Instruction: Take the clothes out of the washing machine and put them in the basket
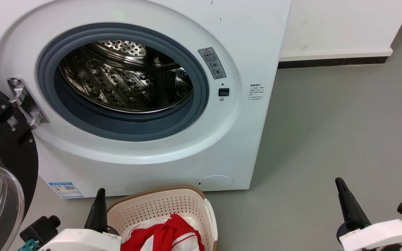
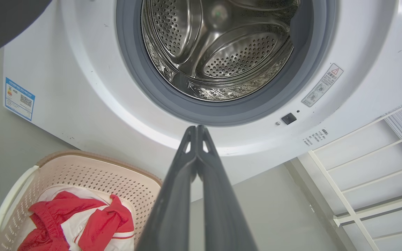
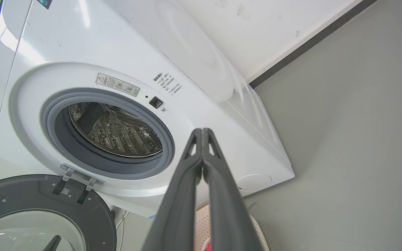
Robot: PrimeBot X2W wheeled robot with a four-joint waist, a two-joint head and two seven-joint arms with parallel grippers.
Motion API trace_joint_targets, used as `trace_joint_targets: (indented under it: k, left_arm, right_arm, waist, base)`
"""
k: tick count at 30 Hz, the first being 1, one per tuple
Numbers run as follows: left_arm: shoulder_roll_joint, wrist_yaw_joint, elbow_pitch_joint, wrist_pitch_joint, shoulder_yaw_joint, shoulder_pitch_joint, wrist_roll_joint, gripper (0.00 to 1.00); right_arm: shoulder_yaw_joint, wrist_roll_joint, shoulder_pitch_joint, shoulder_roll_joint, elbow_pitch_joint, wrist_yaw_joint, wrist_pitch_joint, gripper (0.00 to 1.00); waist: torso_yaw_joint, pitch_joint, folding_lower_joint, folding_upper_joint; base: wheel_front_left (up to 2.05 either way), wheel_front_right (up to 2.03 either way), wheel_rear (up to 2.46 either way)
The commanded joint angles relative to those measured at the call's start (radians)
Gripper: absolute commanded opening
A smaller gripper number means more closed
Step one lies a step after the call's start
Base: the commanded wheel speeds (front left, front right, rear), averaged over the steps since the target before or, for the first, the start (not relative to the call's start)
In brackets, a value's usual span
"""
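Note:
The white washing machine (image 1: 173, 146) stands with its door (image 1: 2, 167) swung open to the left. Its steel drum (image 1: 124, 80) shows bare metal, also in the left wrist view (image 2: 222, 52) and the right wrist view (image 3: 117, 129). On the floor in front sits the cream basket (image 1: 159, 205) holding the red and white clothes (image 1: 166, 237); the basket (image 2: 82, 174) and clothes (image 2: 82, 223) also appear from the left wrist. My left gripper (image 1: 100, 195) is shut and empty beside the basket's left rim, its fingers together (image 2: 197, 129). My right gripper (image 1: 339, 183) hangs shut over the floor at the right (image 3: 201, 131).
Grey floor (image 1: 344, 122) stretches to the right of the machine, up to a white wall with a dark skirting (image 1: 330, 62). A white wire rack (image 2: 379, 167) shows at the right of the left wrist view. The basket's edge (image 3: 257, 230) peeks from behind the right fingers.

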Motion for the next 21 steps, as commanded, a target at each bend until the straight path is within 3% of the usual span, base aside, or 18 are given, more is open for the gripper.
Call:
trace_joint_targets:
  k: [1,21]
  left_arm:
    - [0.005,-0.006,-0.005,0.007,0.006,-0.031,-0.036,0.00]
    - [0.003,-0.031,0.037,0.068,0.031,-0.076,-0.306,0.00]
  right_arm:
    - [-0.003,0.038,-0.034,-0.008,0.000,0.000,0.002,0.00]
    - [-0.019,0.313,-0.089,-0.011,0.069,0.000,0.021,0.00]
  waist:
    - [0.001,0.000,0.0000,-0.0001]
    - [0.009,-0.003,0.0000,-0.0001]
  base:
    - [0.00,0.00,0.00]
    - [0.00,0.00,0.00]
